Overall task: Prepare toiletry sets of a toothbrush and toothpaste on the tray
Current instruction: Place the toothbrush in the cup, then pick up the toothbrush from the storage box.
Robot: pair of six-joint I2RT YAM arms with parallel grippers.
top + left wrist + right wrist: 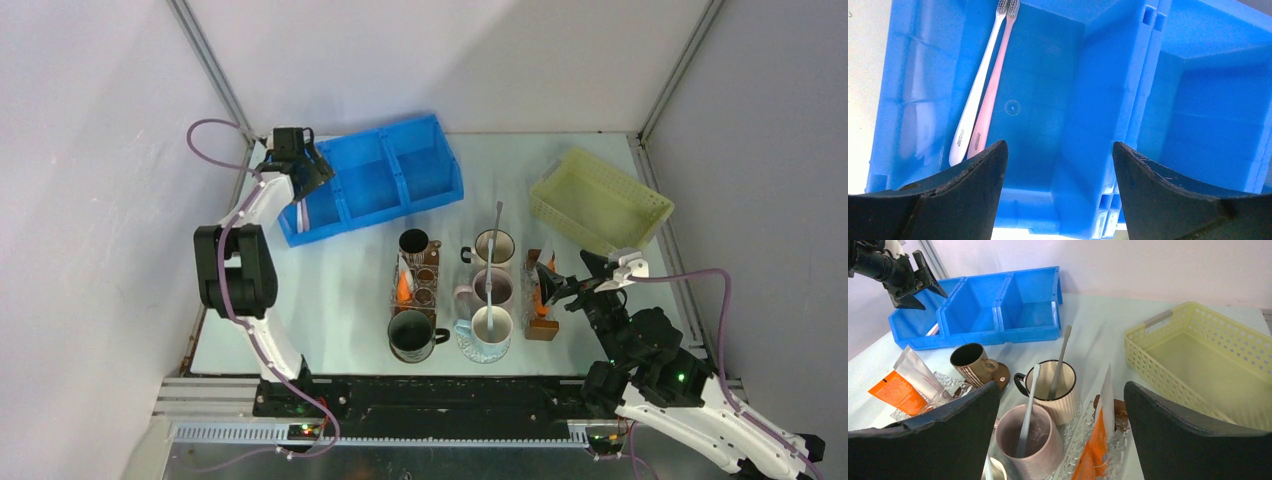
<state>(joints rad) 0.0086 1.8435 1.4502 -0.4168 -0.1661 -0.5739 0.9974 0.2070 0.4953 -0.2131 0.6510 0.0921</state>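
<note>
Left hand (1059, 146) held wide, empty, over blue bin (1098, 75) end compartment; white toothbrush (979, 85) and pink toothbrush (993, 92) laid touching beside wall. Handles judged light, stiff, slick: mid-handle grip advised. Right hand (1060, 386) spread wide above soft toothpaste tube (1093, 447).
</note>
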